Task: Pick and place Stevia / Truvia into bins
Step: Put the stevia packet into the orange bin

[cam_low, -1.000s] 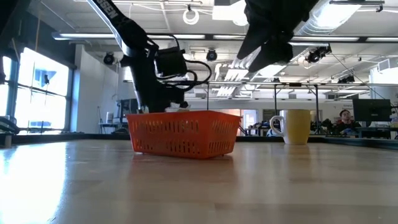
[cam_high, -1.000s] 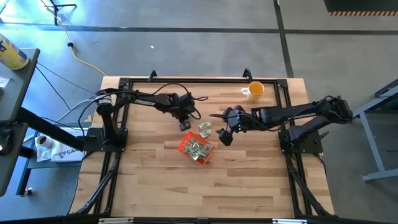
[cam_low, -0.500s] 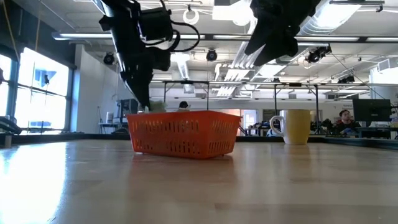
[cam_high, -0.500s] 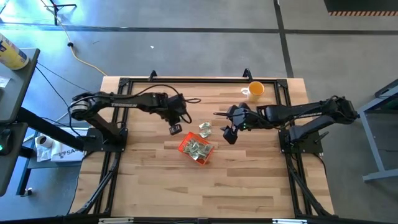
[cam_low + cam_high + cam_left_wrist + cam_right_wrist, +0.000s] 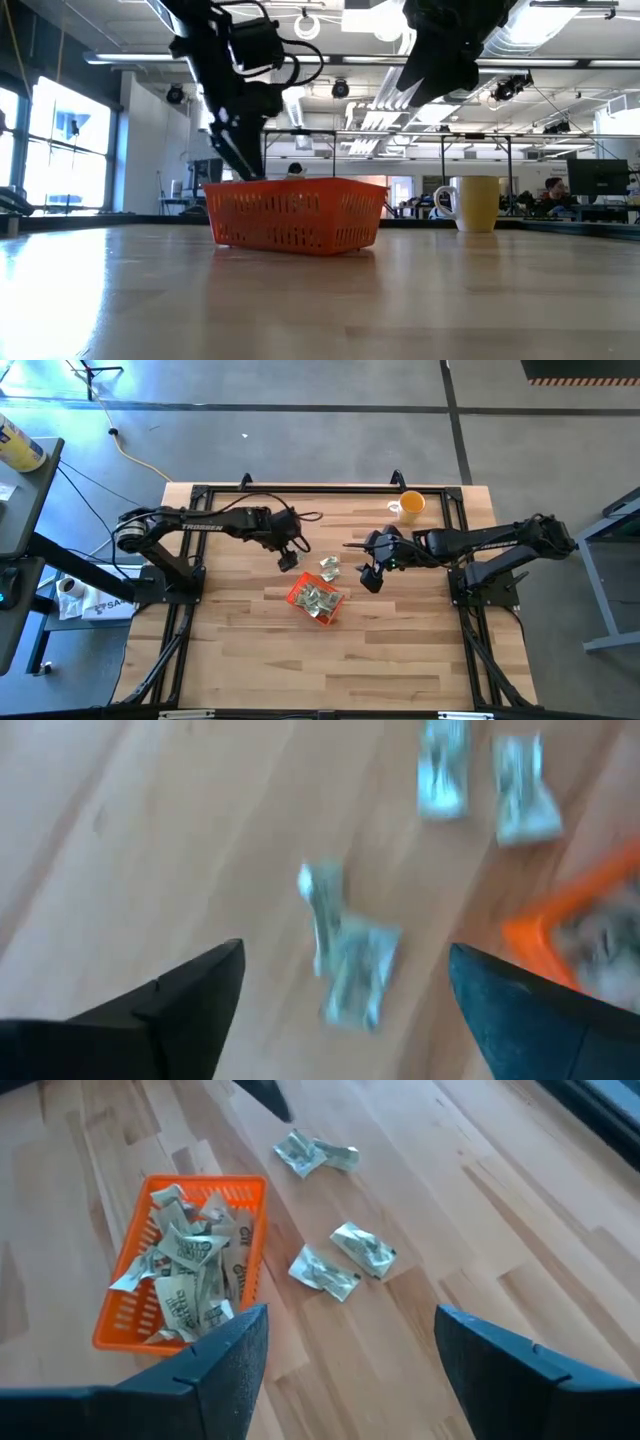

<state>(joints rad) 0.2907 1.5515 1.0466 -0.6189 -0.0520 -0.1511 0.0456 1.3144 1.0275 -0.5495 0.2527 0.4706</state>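
The orange bin (image 5: 301,596) sits mid-table with several pale green and white sachets (image 5: 185,1270) piled inside it. Four more loose sachets (image 5: 362,1248) (image 5: 322,1272) (image 5: 318,1152) lie flat on the wood just beyond its far side. My left gripper (image 5: 288,560) hovers open to the left of these loose sachets. In its wrist view two crumpled sachets lie on the table beyond its spread fingers (image 5: 200,990). My right gripper (image 5: 372,578) hangs open above the table to the right of the loose sachets, with nothing between its fingers (image 5: 235,1355).
A yellow cup (image 5: 411,505) stands at the far right of the table. Black frame rails (image 5: 200,490) run along the table's edges. Bare wood stretches from the bin to the near edge.
My left gripper has pulled back from beside the bin toward the table's left edge, rising as it went. It has then come a little way back toward the loose sachets. The bin and the sachets lie where they were.
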